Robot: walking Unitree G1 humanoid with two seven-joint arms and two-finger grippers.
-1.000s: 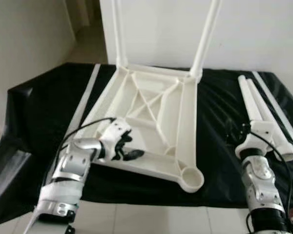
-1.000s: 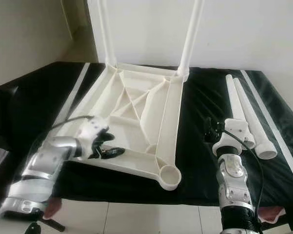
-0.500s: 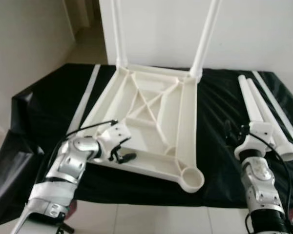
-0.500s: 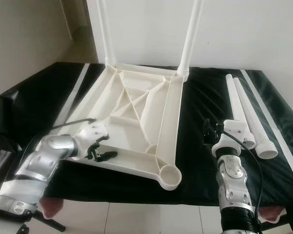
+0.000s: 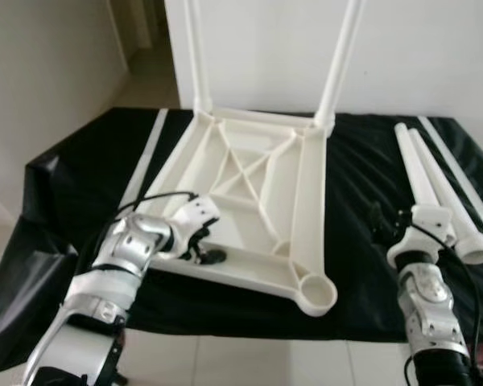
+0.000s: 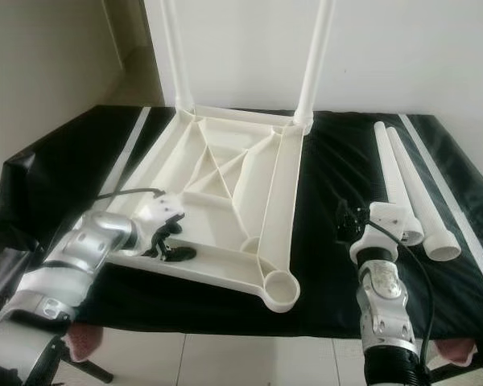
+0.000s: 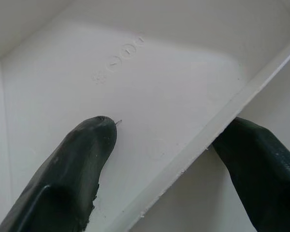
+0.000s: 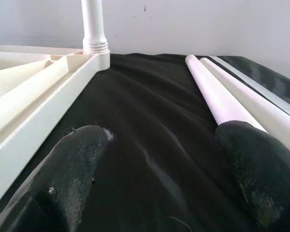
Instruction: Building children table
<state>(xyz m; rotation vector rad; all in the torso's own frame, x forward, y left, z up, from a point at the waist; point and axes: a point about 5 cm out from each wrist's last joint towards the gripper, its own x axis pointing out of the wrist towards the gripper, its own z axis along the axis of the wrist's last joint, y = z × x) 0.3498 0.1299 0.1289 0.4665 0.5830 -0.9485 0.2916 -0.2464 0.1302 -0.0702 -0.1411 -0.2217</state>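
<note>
White tabletop (image 5: 258, 201) upside down on black cloth (image 5: 80, 177), two legs (image 5: 338, 64) screwed in at far corners. Two loose legs (image 5: 431, 189) lying side by side at right. Left gripper (image 5: 205, 256) spread, straddling near rim rib. Right gripper (image 8: 162, 159) spread over cloth, between tabletop and loose legs.
</note>
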